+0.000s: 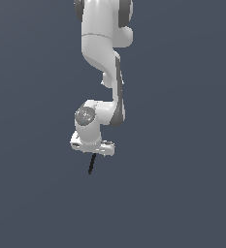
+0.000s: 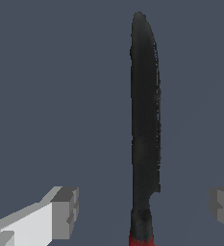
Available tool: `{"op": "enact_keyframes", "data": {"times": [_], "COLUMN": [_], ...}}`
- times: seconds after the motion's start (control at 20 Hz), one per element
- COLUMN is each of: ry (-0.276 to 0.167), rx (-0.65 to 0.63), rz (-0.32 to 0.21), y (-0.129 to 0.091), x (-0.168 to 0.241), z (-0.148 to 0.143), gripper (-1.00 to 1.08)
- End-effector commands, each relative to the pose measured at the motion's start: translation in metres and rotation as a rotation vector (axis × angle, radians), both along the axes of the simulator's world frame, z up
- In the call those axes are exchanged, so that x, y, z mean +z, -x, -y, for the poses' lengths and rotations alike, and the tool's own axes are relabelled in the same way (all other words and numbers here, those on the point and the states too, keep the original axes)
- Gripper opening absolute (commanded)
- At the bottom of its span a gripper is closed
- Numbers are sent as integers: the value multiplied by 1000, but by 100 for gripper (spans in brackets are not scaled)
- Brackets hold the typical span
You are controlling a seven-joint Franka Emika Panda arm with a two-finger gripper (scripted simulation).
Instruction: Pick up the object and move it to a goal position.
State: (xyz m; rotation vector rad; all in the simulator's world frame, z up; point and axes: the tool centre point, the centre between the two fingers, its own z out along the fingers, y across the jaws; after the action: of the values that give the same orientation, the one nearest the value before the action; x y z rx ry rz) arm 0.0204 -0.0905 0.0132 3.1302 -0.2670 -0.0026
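Observation:
The object (image 2: 144,120) is a knife with a slender black blade and a red handle (image 2: 141,240) at the frame's edge. In the wrist view it lies lengthwise between my two fingers, touching neither. My gripper (image 2: 144,209) is open, with one grey pad (image 2: 66,211) and the other pad (image 2: 223,209) far apart on either side of the knife's red handle. In the exterior view the object (image 1: 91,163) shows as a thin dark line sticking out just below the white hand of my gripper (image 1: 93,153). The fingers themselves are hidden there.
The white arm (image 1: 102,48) comes down from the top of the exterior view. A plain dark blue-grey ground (image 1: 182,193) fills everything around it. No other objects or edges show.

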Motion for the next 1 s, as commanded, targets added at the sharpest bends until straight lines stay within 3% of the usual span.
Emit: {"op": "enact_keyframes", "data": {"times": [0.0,0.1,0.15,0.95], "ry": [0,0,0,0], "rx": [0,0,0,0], "rz": [2,2,2,3], "y": [-1,-1,-1,1], "x": [-5,-5,-5,3], "z": [0,0,0,-9], "gripper": [100,100,-100,-100]}}
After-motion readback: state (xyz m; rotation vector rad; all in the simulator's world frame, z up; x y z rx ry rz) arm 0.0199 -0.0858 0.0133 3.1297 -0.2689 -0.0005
